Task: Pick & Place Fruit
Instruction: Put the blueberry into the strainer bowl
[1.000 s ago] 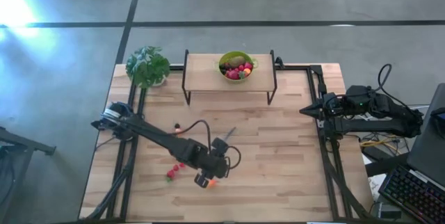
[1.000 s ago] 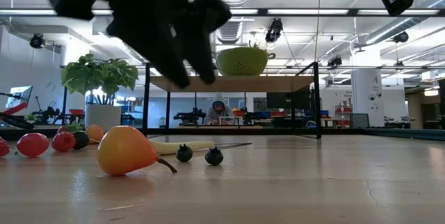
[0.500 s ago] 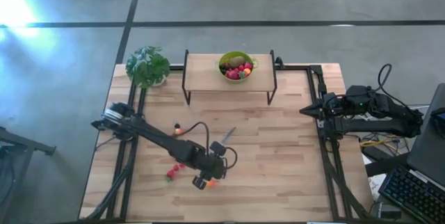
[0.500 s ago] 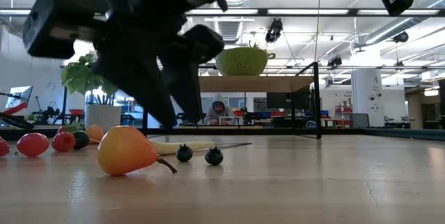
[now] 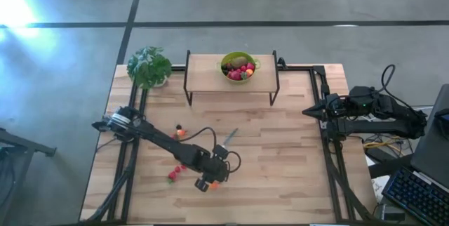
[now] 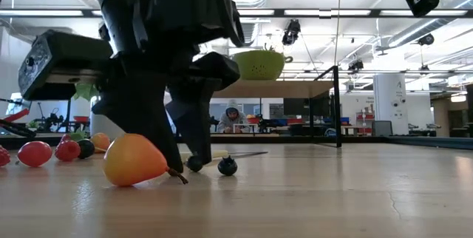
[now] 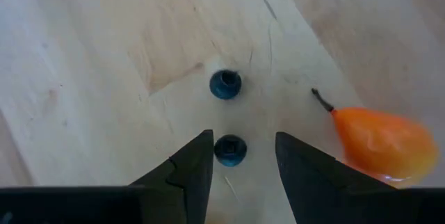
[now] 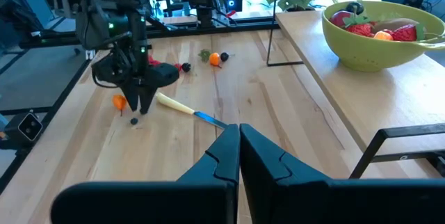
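Note:
My left gripper [image 7: 243, 142] is open and points steeply down at the table's near middle [image 5: 210, 181]. Its fingertips stand low on either side of a dark berry [image 7: 229, 149] that lies on the wood. A second dark berry [image 7: 225, 84] lies just beyond it, also seen in the low view [image 6: 227, 165]. An orange pear-shaped fruit [image 7: 386, 144] lies beside the gripper [image 6: 133, 160]. A green bowl [image 5: 239, 65] holding more fruit stands on a raised shelf at the far side. My right gripper [image 8: 238, 138] is shut and waits high at the right edge [image 5: 309, 112].
Red fruit [image 6: 35, 153] and other small pieces [image 5: 175, 173] lie left of the gripper, and an orange piece [image 5: 180, 132] farther off. A pale-handled knife [image 8: 184, 109] lies behind the berries. A potted plant [image 5: 149, 66] stands at the far left corner.
My left gripper has come down toward the table, and its fingertips now reach almost to the wood around the nearer dark berry. The fruit has not moved.

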Action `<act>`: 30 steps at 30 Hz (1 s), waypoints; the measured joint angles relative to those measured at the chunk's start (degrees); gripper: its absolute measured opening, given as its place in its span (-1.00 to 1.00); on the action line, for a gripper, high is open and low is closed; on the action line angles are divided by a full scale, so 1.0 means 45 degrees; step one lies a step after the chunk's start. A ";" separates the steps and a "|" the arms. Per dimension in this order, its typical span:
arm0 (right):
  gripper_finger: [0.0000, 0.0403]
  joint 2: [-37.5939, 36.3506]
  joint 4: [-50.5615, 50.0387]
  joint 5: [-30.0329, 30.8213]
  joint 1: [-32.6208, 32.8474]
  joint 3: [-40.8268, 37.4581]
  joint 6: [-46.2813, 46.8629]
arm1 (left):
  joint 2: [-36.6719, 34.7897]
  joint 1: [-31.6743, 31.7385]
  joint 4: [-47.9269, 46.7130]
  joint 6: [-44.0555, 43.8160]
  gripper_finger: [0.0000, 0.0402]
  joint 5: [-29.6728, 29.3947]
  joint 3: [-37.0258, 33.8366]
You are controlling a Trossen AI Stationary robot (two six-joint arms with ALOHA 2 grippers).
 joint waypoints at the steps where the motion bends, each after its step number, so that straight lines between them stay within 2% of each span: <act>1: -0.96 0.0000 0.0000 0.0000 0.0005 0.0000 0.0000 | 0.0076 0.0002 0.0013 -0.0007 -0.20 0.0015 0.0002; 11: -0.96 0.0001 0.0000 0.0000 0.0004 -0.0001 0.0000 | 0.0261 0.0010 0.0093 0.0000 -0.24 0.0015 0.0034; 23: -0.96 0.0001 0.0000 0.0000 0.0003 -0.0002 0.0000 | 0.0272 0.0001 0.0303 0.0676 -0.84 0.0043 0.0030; 30: -0.96 0.0000 0.0000 0.0000 0.0002 0.0000 0.0000 | 0.0291 0.0024 0.0238 0.0699 -0.97 -0.0120 0.0029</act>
